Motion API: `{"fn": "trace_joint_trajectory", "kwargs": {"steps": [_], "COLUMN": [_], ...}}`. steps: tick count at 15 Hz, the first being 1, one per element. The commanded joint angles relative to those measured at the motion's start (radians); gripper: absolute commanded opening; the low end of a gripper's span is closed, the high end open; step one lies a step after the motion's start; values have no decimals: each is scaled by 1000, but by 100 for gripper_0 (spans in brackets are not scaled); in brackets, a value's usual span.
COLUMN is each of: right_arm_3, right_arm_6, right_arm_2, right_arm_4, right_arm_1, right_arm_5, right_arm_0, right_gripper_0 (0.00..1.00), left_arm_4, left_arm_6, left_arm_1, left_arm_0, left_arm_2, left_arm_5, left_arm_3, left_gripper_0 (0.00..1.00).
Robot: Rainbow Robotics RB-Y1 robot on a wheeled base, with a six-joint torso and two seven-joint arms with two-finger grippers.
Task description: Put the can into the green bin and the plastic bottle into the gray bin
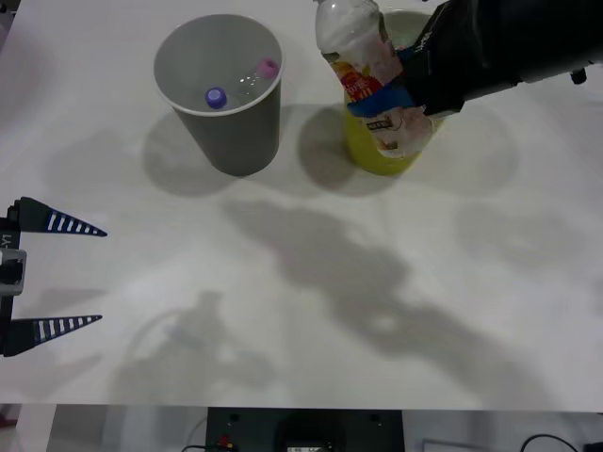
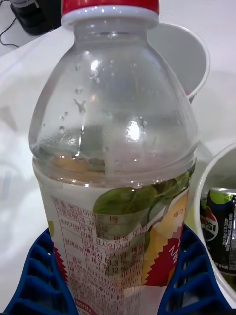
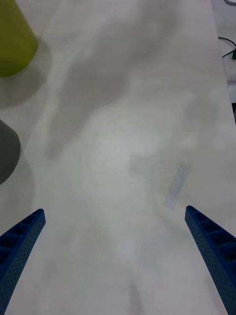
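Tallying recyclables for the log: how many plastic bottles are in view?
3. The red-capped plastic bottle is held in the right gripper over the green bin. A purple-capped bottle and a pink-capped bottle lie in the gray bin; more may be hidden there.

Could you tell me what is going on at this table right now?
The right tool holds the bottle up over the green bin, which already has a can in it. The gray bin beside it holds two small bottles. The left tool waits open near the table's left edge.
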State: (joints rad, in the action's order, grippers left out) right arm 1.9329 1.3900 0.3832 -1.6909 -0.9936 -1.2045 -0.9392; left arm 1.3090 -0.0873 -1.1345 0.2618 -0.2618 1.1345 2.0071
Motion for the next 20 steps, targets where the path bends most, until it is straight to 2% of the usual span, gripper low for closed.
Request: {"fn": "trace_joint_trajectory", "kwargs": {"steps": [1,6,11,14,16,18,20], "right_arm_3": [-112,-420,-759,-853,-910,-965,-1005], "right_arm_6": [0,0,-29,-32,-35,-35,-37], "right_arm_2": [112,227,272,295,304,372,399], "right_arm_4": [7,-38,-98,-182,-197,-202,-208], "right_arm_1": [29,202,406,498,541,575,607], "right_arm_5": [0,0,13,82,140,232,301], "right_arm_0": [-165,-394,-561,-602,-616,-647,-652], "right_gripper_0": [0,0,0,0,0,0,0], "left_arm_4": [0,0,0,0,0,0,0], "left_arm_6": [0,0,0,0,0,0,0], "left_arm_1": [0,0,0,0,0,0,0], "left_arm_0": [0,0,0,0,0,0,0], "left_arm_2": [0,0,0,0,0,0,0], "left_arm_5": [0,0,0,0,0,0,0], "left_arm_3": [0,0,0,0,0,0,0], "left_gripper_0": [98,98,98,98,98,98,98]}}
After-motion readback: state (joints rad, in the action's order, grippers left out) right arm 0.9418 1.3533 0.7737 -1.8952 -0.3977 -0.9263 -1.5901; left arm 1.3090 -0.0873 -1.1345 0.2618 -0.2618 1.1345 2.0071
